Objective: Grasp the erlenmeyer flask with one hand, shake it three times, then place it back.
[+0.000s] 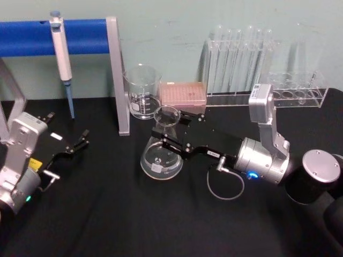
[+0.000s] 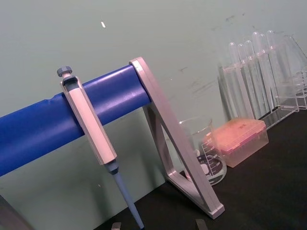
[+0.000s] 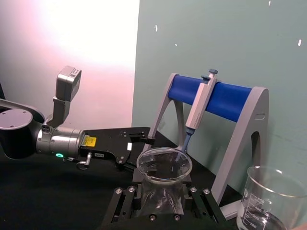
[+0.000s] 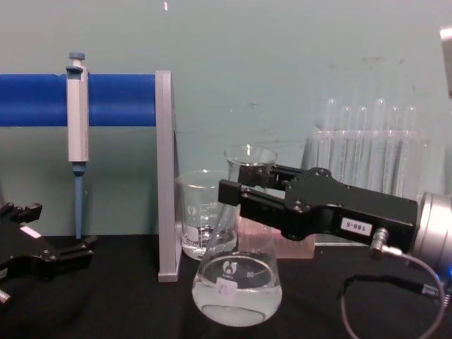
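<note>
The erlenmeyer flask (image 1: 161,154) is clear glass with a little liquid in its wide base, and it is held tilted at the middle of the black table (image 1: 107,214). My right gripper (image 1: 170,127) reaches in from the right and is shut on the flask's neck, one black finger on each side. From the chest, the flask (image 4: 236,286) hangs below the right gripper (image 4: 236,180). Whether its base touches the table I cannot tell. The right wrist view looks down on the flask's rim (image 3: 164,164) between the fingers (image 3: 125,194). My left gripper (image 1: 80,140) rests open at the left, apart from the flask.
A glass beaker (image 1: 142,91) and a pink tip box (image 1: 183,93) stand just behind the flask. A rack of test tubes (image 1: 241,59) lines the back right. A pipette (image 1: 60,48) hangs on the blue-barred stand (image 1: 117,80) at the back left.
</note>
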Controlling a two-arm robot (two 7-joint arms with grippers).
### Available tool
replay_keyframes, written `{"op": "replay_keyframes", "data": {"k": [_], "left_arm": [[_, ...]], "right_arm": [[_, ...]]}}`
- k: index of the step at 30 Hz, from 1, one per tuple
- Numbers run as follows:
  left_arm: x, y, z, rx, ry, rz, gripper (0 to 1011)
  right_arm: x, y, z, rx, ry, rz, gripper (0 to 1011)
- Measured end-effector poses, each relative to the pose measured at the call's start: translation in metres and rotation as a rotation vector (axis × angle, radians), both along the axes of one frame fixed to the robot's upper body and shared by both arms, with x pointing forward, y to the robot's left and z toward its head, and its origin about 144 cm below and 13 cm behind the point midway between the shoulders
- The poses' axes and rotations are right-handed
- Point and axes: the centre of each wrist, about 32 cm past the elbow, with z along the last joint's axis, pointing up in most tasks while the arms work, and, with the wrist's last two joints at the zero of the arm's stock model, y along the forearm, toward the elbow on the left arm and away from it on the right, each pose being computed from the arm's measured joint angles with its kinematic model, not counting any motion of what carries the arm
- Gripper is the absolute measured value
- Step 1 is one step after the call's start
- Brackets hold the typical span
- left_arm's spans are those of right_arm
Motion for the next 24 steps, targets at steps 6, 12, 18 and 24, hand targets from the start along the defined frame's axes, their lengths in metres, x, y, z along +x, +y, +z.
{"op": "replay_keyframes", "data": {"k": [6, 12, 18, 24], "left_arm": [[0.0000, 0.0000, 0.0000, 0.000, 0.000, 0.000, 1001], [0.0000, 0.0000, 0.0000, 0.000, 0.000, 0.000, 1001], [0.0000, 0.0000, 0.0000, 0.000, 0.000, 0.000, 1001], [0.0000, 0.0000, 0.0000, 0.000, 0.000, 0.000, 1001]], "right_arm": [[0.0000, 0.0021, 0.0001, 0.004, 0.003, 0.001, 456], [-0.0005, 0.0030, -0.0012, 0.010, 0.006, -0.010, 457], [-0.0024, 0.0023, -0.0009, 0.017, 0.007, -0.033, 457], [-0.0066, -0.0019, -0.0005, 0.020, 0.009, -0.085, 456]]}}
